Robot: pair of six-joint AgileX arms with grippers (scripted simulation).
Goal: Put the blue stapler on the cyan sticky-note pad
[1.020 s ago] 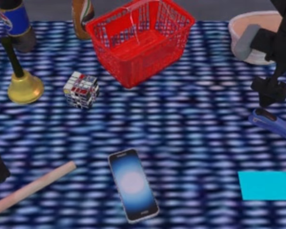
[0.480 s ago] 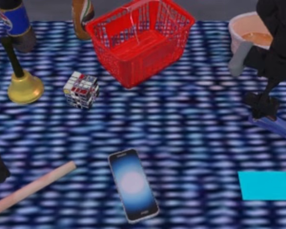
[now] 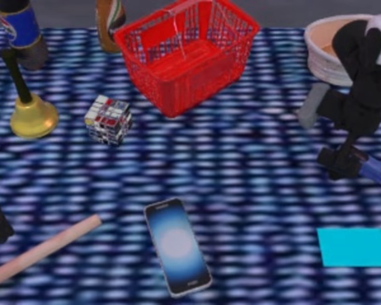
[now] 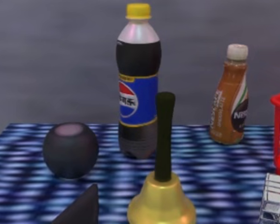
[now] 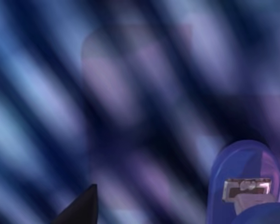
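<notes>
Nearby, right hand (image 3: pixel 341 164) covers blue stapler (image 3: pixel 372 169); red basket (image 3: pixel 185 53) holds nothing.

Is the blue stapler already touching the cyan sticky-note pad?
Apart. The top view shows patterned cloth between the blue stapler, under the right gripper, and the cyan sticky-note pad.

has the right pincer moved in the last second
Yes. In the top view the right pincer has slid toward the near edge, away from the bowl and closer to the cyan sticky-note pad, now sitting over the blue stapler.
</notes>
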